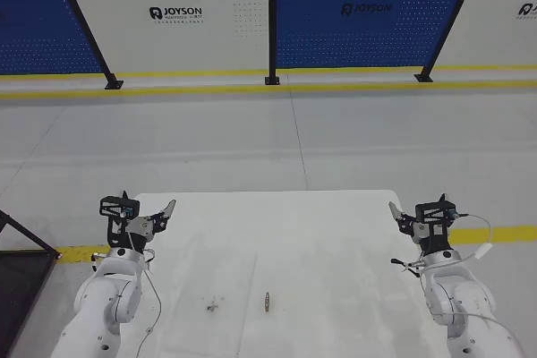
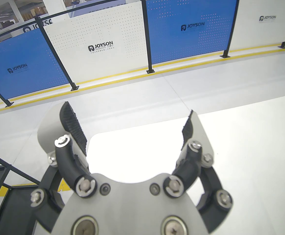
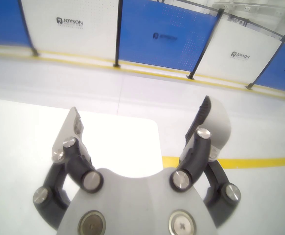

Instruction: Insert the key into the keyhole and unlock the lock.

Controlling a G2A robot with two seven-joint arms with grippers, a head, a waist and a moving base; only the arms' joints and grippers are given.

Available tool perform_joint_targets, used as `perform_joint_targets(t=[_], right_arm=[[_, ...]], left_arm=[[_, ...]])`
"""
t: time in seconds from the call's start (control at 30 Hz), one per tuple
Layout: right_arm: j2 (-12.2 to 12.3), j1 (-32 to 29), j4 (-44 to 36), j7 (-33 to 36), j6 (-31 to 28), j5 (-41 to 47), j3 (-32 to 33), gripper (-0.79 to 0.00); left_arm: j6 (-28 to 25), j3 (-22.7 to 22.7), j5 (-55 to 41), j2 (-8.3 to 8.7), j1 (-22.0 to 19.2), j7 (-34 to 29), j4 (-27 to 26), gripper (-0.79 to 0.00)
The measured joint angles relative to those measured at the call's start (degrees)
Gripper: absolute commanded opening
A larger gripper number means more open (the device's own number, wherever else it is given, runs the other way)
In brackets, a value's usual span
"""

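Both grippers are empty with jaws spread wide. The left gripper (image 2: 129, 113) hangs over the far left corner of the table (image 1: 340, 268), and the right gripper (image 3: 140, 106) over the far right corner. The task's things lie well apart from both, near the front edge around the middle: a pale small piece (image 1: 213, 306) and, near it toward the right, a dark narrow piece (image 1: 267, 301). They're too small to tell which is key and which is lock, so check before you commit. Nothing is grasped yet, so the step in hand looks like the first reach. Bring each arm toward its nearer piece and come down from above, jaws across the narrow side. The key probably lies flat and thin: pinch low and close slow, or it skids. Hold the lock body firm with the other gripper before trying the keyhole.
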Motion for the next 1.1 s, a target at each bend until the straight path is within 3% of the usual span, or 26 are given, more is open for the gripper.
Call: perform_joint_targets(t=[0.17, 0.27, 0.37, 0.53, 0.7, 0.8, 0.87, 0.93, 1.0, 1.03, 1.1], right_arm=[[0.0, 0.0, 0.0, 0.0, 0.0, 0.0, 0.0, 0.000], [0.0, 0.0, 0.0, 0.0, 0.0, 0.0, 0.0, 0.000], [0.0, 0.0, 0.0, 0.0, 0.0, 0.0, 0.0, 0.000], [0.0, 0.0, 0.0, 0.0, 0.0, 0.0, 0.0, 0.000], [0.0, 0.0, 0.0, 0.0, 0.0, 0.0, 0.0, 0.000], [0.0, 0.0, 0.0, 0.0, 0.0, 0.0, 0.0, 0.000], [0.0, 0.0, 0.0, 0.0, 0.0, 0.0, 0.0, 0.000], [0.0, 0.0, 0.0, 0.0, 0.0, 0.0, 0.0, 0.000], [0.0, 0.0, 0.0, 0.0, 0.0, 0.0, 0.0, 0.000], [0.0, 0.0, 0.0, 0.0, 0.0, 0.0, 0.0, 0.000], [0.0, 0.0, 0.0, 0.0, 0.0, 0.0, 0.0, 0.000]], left_arm=[[-0.3, 0.1, 0.2, 0.00, 0.2, 0.4, -0.2, 0.000], [-2.4, -0.4, 0.9, 0.09, 2.9, 1.6, -1.9, 0.000], [-7.6, -2.4, 0.5, 0.44, 8.4, 1.1, -6.4, 0.000], [-21.7, -7.8, -1.4, 1.29, 23.2, -4.5, -16.7, 0.000], [-27.9, -8.3, -2.2, 1.48, 34.8, -13.0, -22.2, 0.000], [-28.9, -6.2, -3.0, 1.52, 35.6, -19.9, -22.3, 0.000], [-26.4, -4.3, -0.9, 1.44, 35.1, -23.0, -22.1, 0.000], [-22.6, -1.4, 1.1, 1.21, 33.6, -24.9, -20.8, -0.129], [-19.2, 1.4, 1.5, 0.94, 31.2, -26.6, -18.8, -0.323], [-17.9, 2.6, 1.6, 0.83, 30.1, -27.2, -18.0, -0.385], [-15.7, 5.1, 2.2, 0.61, 27.6, -28.5, -16.1, -0.419]])
